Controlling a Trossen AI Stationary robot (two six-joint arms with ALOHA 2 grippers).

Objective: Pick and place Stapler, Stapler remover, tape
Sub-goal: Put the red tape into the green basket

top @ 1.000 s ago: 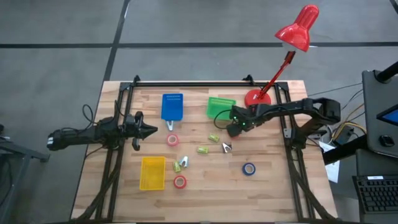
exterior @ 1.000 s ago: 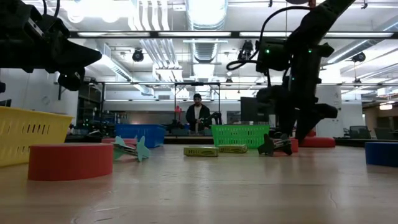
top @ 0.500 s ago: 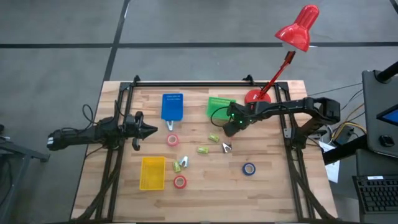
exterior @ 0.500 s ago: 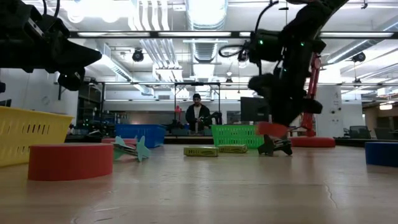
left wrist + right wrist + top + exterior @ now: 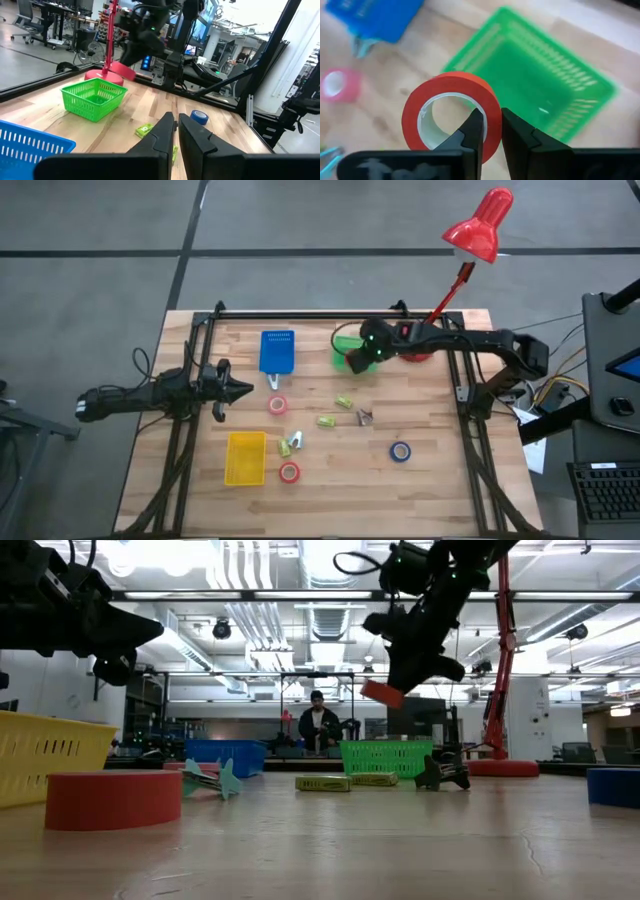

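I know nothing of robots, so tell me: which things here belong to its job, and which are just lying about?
In the job: red tape ring in the right arm's jaws; spare red tape ring; blue tape ring; yellow-green stapler; dark staple remover; green plastic basket; blue plastic basket; yellow plastic basket.
Lying about: red desk lamp; person in the background.

Red tape roll [image 5: 451, 116] pinched aloft — beside green bin [image 5: 540, 100].
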